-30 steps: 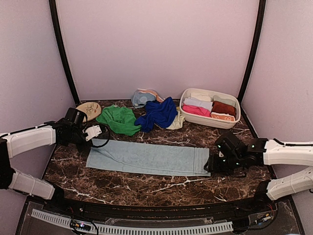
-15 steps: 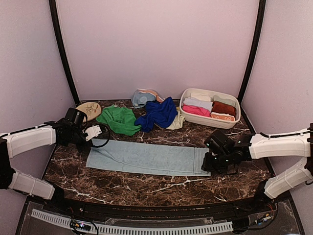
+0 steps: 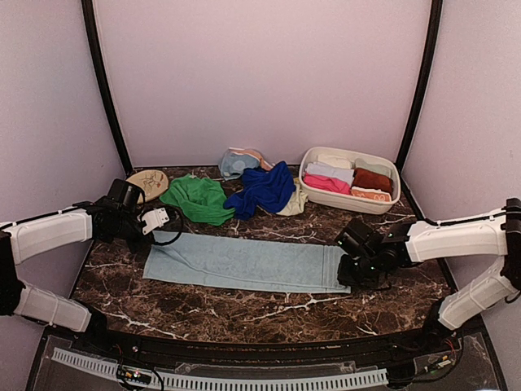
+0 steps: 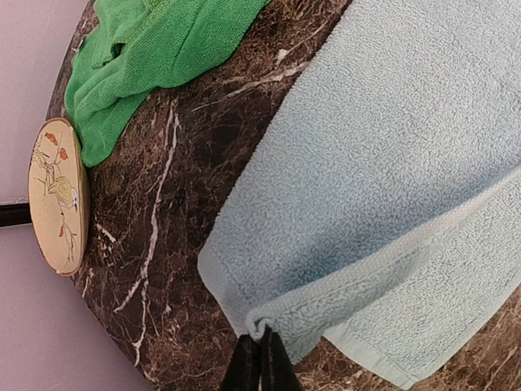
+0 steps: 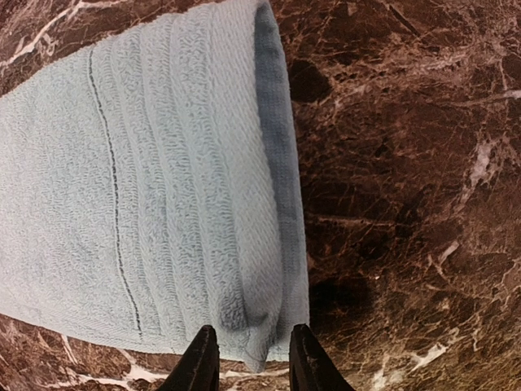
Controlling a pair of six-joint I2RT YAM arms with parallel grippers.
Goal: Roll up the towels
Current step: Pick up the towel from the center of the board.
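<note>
One light blue towel flat on dark marble tabletop, corner nipped in left pincer, end fold between narrowed right pincer, grip unclear; beyond them one green towel, one royal blue towel; lilac walls.

I can read no writing, number or brand anywhere on my desk. The round disc carries only a painted sprig in orange and green, no words. The orange towel band in the white basin shows pale marks, too small to read.
</note>
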